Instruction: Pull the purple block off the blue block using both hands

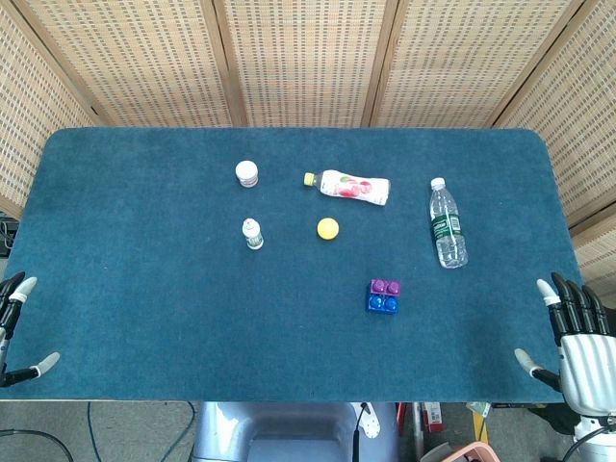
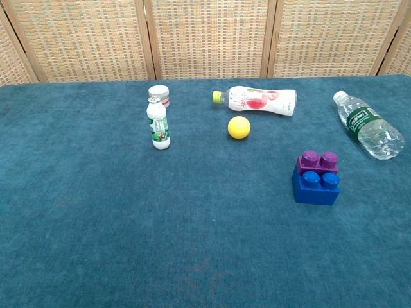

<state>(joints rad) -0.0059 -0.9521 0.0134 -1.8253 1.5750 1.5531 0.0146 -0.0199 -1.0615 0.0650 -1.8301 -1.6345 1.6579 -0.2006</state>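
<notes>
Our white right hand [image 1: 576, 339] waits with fingers spread and empty at the table's right edge, nearer than our equally empty, spread left hand [image 1: 17, 327] to the studded purple plastic block [image 1: 385, 287] seated on the blue plastic block [image 1: 382, 304], right of centre.

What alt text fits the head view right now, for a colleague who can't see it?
Purple block sits joined to the blue block on a teal table, untouched. Both hands wait open at the near corners: left hand, right hand. Farther back: two lying bottles, two small containers, a yellow ball.
</notes>
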